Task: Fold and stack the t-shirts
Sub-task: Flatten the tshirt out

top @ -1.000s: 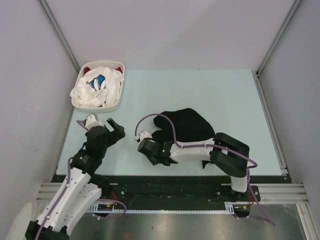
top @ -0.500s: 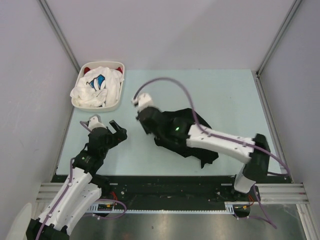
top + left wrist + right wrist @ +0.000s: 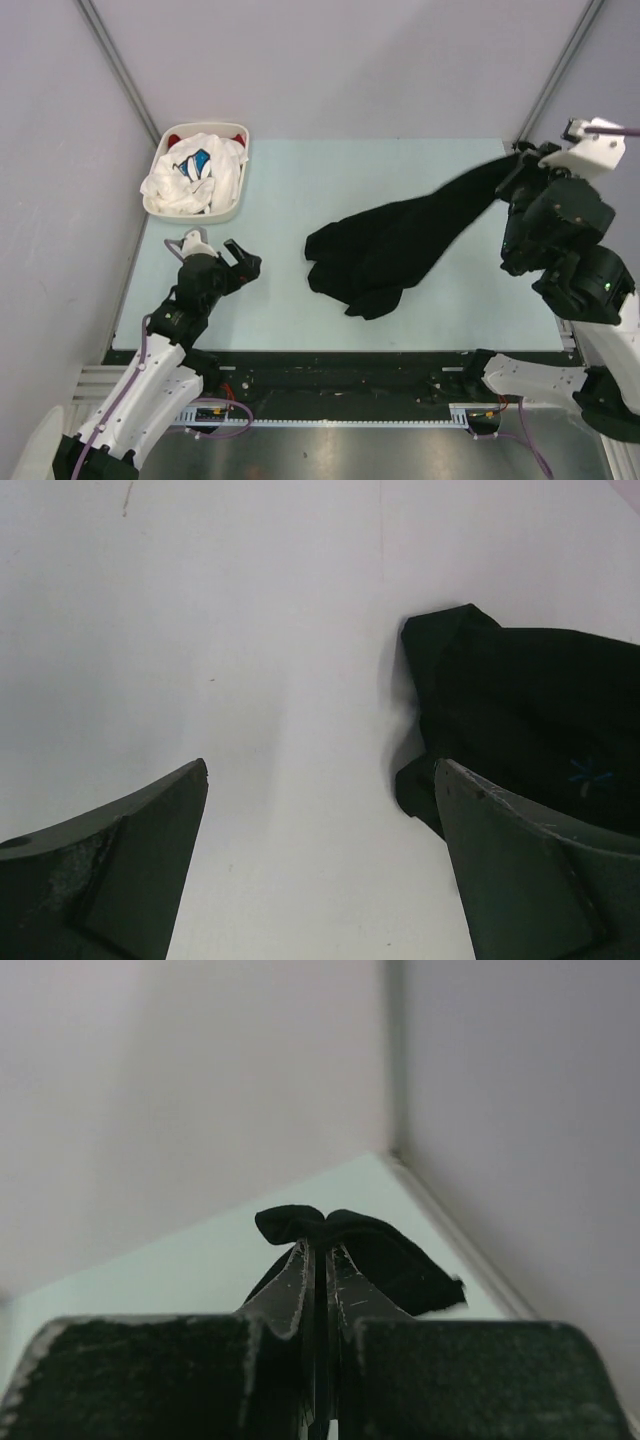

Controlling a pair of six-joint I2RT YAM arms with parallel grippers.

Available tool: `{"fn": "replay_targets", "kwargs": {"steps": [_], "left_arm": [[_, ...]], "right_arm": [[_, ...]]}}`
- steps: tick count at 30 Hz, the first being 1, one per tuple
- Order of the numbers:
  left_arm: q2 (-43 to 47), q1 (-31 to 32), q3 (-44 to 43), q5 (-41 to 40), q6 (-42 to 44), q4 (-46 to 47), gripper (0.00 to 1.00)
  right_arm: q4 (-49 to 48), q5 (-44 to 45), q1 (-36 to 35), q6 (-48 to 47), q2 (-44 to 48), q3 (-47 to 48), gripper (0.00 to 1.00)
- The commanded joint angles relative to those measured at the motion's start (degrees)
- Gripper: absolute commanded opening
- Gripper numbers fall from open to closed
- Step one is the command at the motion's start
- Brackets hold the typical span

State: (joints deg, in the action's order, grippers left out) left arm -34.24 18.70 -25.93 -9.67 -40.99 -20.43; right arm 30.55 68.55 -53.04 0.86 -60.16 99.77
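Observation:
The black t-shirt (image 3: 385, 250) lies bunched at the table's middle, and one end is drawn out in a long strip up to the far right. My right gripper (image 3: 516, 168) is raised there, shut on that end. In the right wrist view the jaws (image 3: 320, 1245) are pressed together with black cloth (image 3: 395, 1260) puffing out past the tips. My left gripper (image 3: 222, 250) stands open over bare table, left of the shirt. Its wrist view (image 3: 322, 770) shows the shirt's edge (image 3: 520, 700) and a small blue starburst (image 3: 585, 773) just beyond the right finger. A white t-shirt with blue print (image 3: 195, 170) lies over a red one (image 3: 176, 137).
The white and red shirts fill a white oval basket (image 3: 190, 214) at the back left corner. Grey walls with metal posts (image 3: 550, 85) close the table in on three sides. A black rail (image 3: 340, 375) runs along the near edge.
My right arm swung from the table's middle up to the far right, closing on the black t-shirt and pulling it into a long strip. The left gripper edged slightly right.

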Motion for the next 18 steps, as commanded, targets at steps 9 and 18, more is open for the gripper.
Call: {"fn": "replay_targets", "kwargs": {"steps": [9,18], "left_arm": [[-6.8,5.2,-4.3,3.9,-0.1,8.6,1.0],[-19.9,13.6,-10.4,1.1,1.8,13.1,1.0]], "right_arm": [[25.7,-12.6,30.8,23.0,4.2,-18.3,0.0],[25.5,-10.7,36.1,28.5,3.4,-26.0,0.0]]}}
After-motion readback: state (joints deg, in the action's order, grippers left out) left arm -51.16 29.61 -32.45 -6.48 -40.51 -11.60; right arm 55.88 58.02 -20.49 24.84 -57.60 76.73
